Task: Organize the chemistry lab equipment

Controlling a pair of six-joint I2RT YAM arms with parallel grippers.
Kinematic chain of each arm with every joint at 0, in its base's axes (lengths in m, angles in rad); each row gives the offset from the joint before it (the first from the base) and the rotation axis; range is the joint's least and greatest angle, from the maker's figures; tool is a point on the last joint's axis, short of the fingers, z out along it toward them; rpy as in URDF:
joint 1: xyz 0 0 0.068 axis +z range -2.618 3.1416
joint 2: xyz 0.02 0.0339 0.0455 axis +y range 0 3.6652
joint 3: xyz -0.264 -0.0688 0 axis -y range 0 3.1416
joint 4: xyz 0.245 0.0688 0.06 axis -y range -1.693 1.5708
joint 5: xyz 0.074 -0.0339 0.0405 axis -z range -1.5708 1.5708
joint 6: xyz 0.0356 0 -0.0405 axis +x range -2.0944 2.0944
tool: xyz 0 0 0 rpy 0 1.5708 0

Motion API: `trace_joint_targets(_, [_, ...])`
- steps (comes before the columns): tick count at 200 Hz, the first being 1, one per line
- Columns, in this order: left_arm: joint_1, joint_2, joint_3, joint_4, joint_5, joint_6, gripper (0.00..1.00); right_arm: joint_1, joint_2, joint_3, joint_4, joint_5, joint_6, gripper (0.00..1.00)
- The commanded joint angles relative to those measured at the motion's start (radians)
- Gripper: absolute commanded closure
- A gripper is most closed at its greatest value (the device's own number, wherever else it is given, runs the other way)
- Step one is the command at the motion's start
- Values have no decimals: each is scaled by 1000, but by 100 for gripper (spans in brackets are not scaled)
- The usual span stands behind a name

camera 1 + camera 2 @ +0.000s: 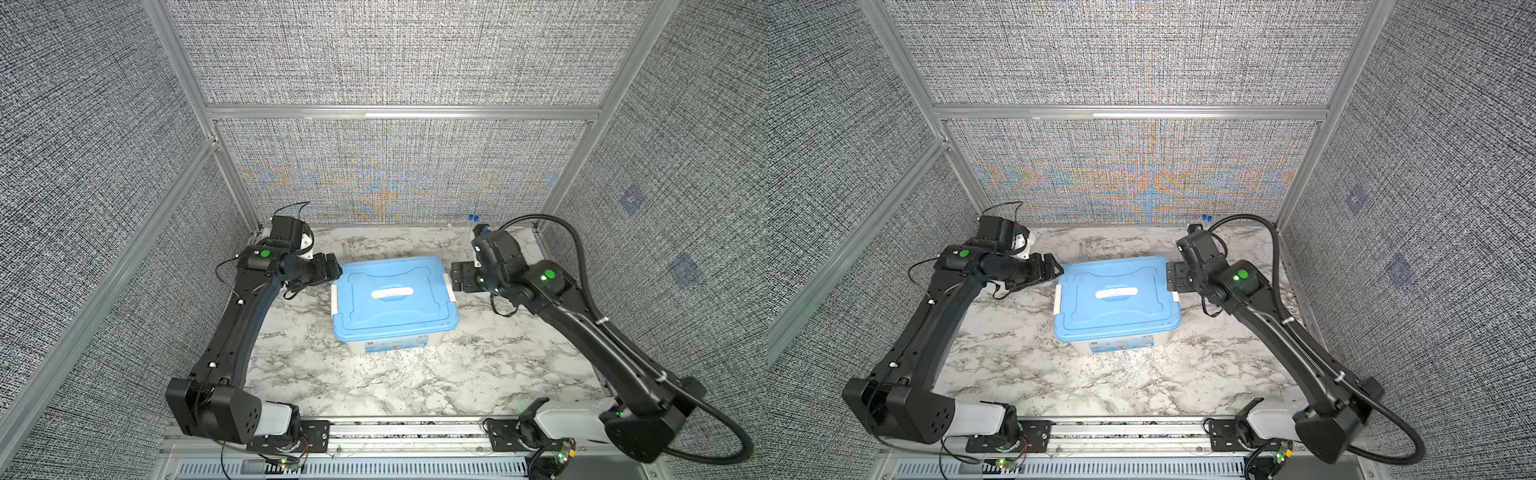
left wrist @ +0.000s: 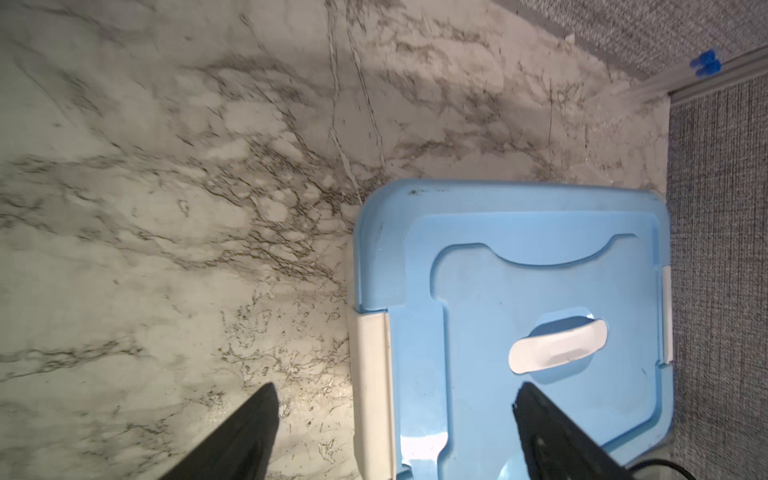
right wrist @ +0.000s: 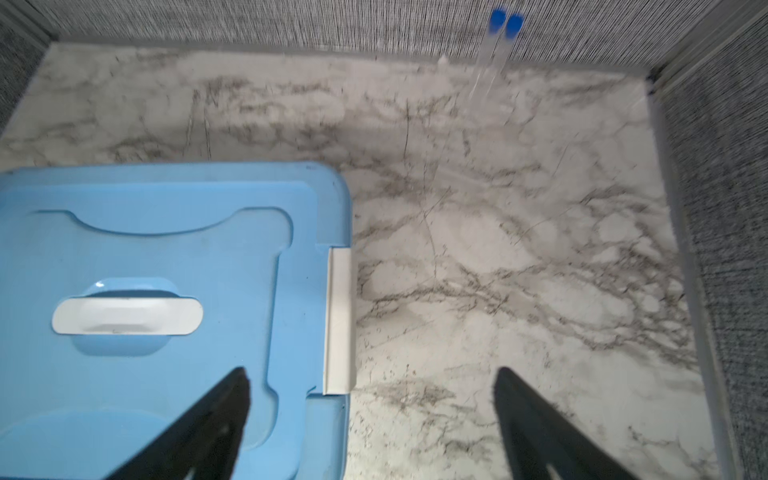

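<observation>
The left gripper [image 1: 333,267] is seen at the left side of the box in the middle of the white, grey-veined marble-patterned table [image 1: 374,382]. Its black fingers [image 2: 249,428] are spread wide and nothing is gripped. In the left wrist view they are set either side of the white plastic left latch [image 2: 372,395], one over the table and one over the lid. The latch is not touched.

The flat light-blue rectangular plastic lid [image 1: 361,307] is seated on the large whitish plastic tub [image 1: 386,347], and a white oval handle [image 1: 392,293] lies in its centre.

On the far side of the lid, the white plastic right latch [image 3: 340,320] is seen. The right gripper [image 1: 457,277] is held beside it, equally wide open and empty. One of its fingers [image 3: 216,415] is over the lid and the other over bare table.

Further right, the two slim clear tubes with blue caps [image 1: 473,219] are found in the rear right corner. They stand side by side and are propped against the grey woven back wall [image 1: 395,166], well apart from the tub.
</observation>
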Motion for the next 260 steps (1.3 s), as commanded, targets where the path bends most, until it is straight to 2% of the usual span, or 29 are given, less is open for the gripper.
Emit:
trace_joint_targets(1, [1, -77, -11, 18, -179, 29, 6, 2, -102, -82, 230, 145, -121, 1])
trace_joint_targets(13, [2, -151, -47, 76, -245, 42, 5, 0, -173, -160, 326, 171, -191, 1])
trace_joint_targets(17, [2, -181, -65, 105, -261, 55, 2, -1, -196, -179, 355, 177, -212, 1])
trace_joint_targets(39, [2, -354, -266, 341, -292, 207, 1, -7, -308, -341, 504, 201, -328, 1])
trace_joint_targets(64, [2, -525, -535, 620, -342, 283, 1, -28, -364, -477, 544, 254, -313, 1])
trace_joint_targets(86, [3, -575, -674, 723, -389, 313, 1, -74, -380, -576, 568, 232, -286, 1])
trace_joint_targets(116, [5, -561, -816, 844, -516, 291, 0, -202, -391, -741, 686, 64, -234, 1])
trace_joint_targets(142, [8, -528, -941, 1033, -528, 329, 1, -297, -358, -889, 864, -54, -224, 1])
trace_joint_targets(162, [9, -439, -1043, 1245, -557, 367, 1, -344, -299, -971, 1017, -115, -228, 1])
trace_joint_targets(179, [10, -340, -1105, 1428, -611, 402, 1, -361, -246, -1025, 1154, -124, -277, 1])
trace_joint_targets(196, [12, -243, -1138, 1575, -636, 441, 1, -391, -210, -1012, 1169, -124, -329, 1])
trace_joint_targets(208, [19, -191, -1160, 1662, -680, 388, 1, -421, -175, -1033, 1229, -135, -351, 1])
trace_joint_targets(220, [32, -162, -1198, 1759, -656, 372, 1, -462, -132, -1065, 1331, -174, -350, 1])
trace_joint_targets(240, [42, -100, -1200, 1803, -607, 402, 1, -539, -38, -1140, 1555, -291, -346, 1])
trace_joint_targets(260, [54, -39, -1207, 1919, -562, 414, 1, -588, 73, -1159, 1715, -370, -326, 1])
